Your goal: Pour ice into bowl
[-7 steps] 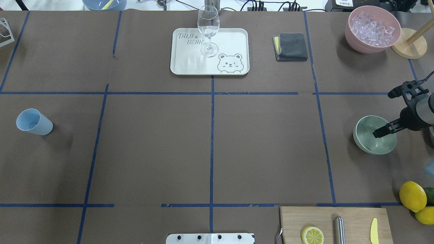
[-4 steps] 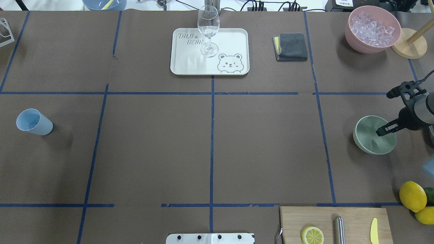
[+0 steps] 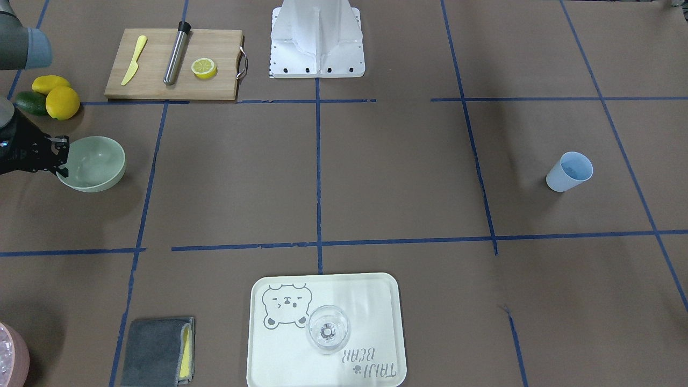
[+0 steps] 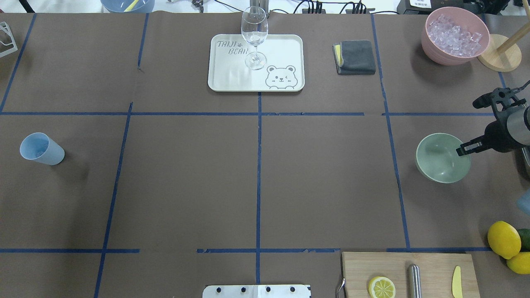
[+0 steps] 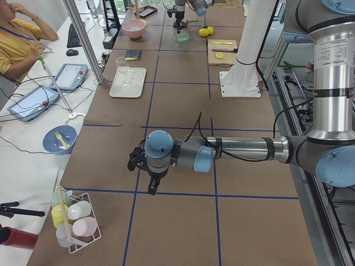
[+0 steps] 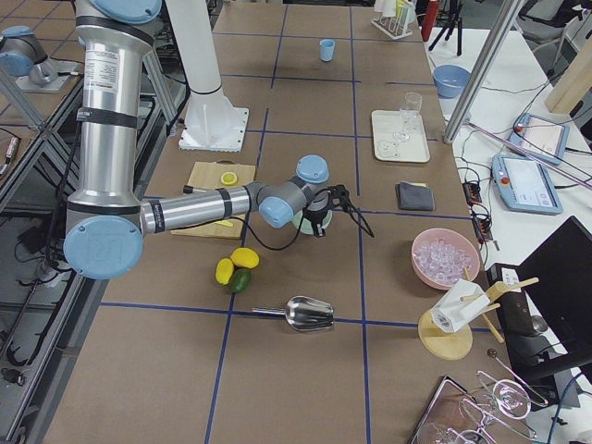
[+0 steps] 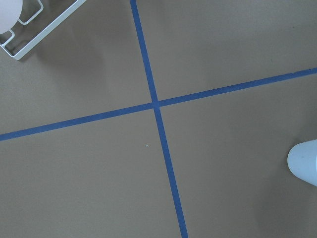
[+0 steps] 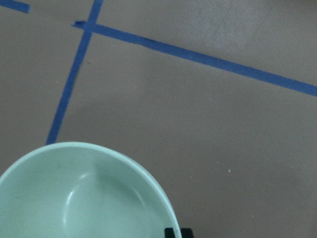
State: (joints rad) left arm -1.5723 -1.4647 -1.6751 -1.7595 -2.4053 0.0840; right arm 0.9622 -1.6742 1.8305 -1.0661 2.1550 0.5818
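The pale sage-green bowl is held just above the table's right side and looks empty; it also shows in the front view and the right wrist view. My right gripper is shut on the bowl's right rim. Clear ice cubes fill the pink container at the back right. The light blue cup stands far left; I cannot tell what it holds. My left gripper hovers near the cup; I cannot tell if it is open or shut.
A white tray with a wine glass sits at the back centre, a grey cloth beside it. A cutting board with lemon slice and knife lies front right, next to lemons. A metal scoop lies nearby.
My right gripper closed on the bowl's rim and lifted the bowl and moved it to the left and slightly away. The cup has not moved.
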